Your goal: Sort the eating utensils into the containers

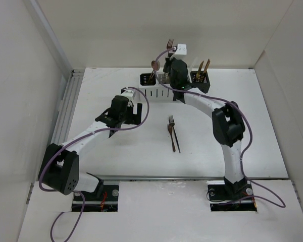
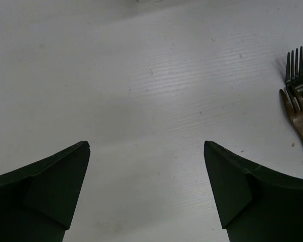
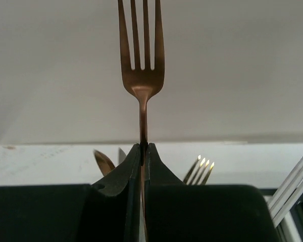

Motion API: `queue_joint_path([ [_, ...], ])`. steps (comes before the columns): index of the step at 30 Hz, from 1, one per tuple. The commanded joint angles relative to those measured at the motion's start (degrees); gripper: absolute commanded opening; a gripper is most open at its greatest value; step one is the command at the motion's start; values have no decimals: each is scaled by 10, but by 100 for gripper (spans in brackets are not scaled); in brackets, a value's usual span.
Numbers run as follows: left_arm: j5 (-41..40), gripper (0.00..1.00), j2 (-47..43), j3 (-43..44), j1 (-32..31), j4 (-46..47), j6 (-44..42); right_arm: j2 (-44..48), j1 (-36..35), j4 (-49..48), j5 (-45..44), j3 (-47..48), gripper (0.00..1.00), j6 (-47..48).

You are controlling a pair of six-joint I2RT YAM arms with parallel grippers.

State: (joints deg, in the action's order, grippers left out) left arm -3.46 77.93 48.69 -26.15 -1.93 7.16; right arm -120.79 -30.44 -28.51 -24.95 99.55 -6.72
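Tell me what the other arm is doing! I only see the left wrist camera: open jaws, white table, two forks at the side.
Observer: The right arm's jaws are shut on a copper fork, tines pointing up.
Operator: Where is it going with it?
Observer: I can't say where it is going, but the fork is raised near the row of containers at the far side.
Operator: Is anything in them yet?
Observer: Yes. The black container at the right end holds golden knives.
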Motion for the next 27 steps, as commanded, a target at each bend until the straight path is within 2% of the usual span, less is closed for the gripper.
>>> queue_joint_path([
  [1,-7,95,-2,22,-1,18,-1,-4,0,-73,-23,35,0,-2],
  [8,-1,95,3,16,-1,18,4,-32,-10,-73,-48,-9,0,-30],
  [12,6,95,8,26,-1,18,-3,9,-22,-73,-19,-85,32,-30],
  [13,6,95,8,26,-1,18,-9,33,-22,-73,-19,-97,43,-30],
  [18,21,90,34,47,-10,18,-9,113,-28,-73,-62,-168,58,-30],
  [21,35,88,52,62,-35,11,-21,187,-33,-73,-78,-218,60,-21],
  [22,35,88,57,77,-42,11,-21,208,-39,-73,-60,-243,60,-12],
  [24,40,88,71,89,-48,-3,-21,264,-39,9,-6,-250,60,6],
  [26,40,88,79,99,-56,-9,-10,281,-39,130,77,-227,53,7],
  [27,35,88,79,105,-56,-15,0,281,-39,262,96,-218,45,7],
])
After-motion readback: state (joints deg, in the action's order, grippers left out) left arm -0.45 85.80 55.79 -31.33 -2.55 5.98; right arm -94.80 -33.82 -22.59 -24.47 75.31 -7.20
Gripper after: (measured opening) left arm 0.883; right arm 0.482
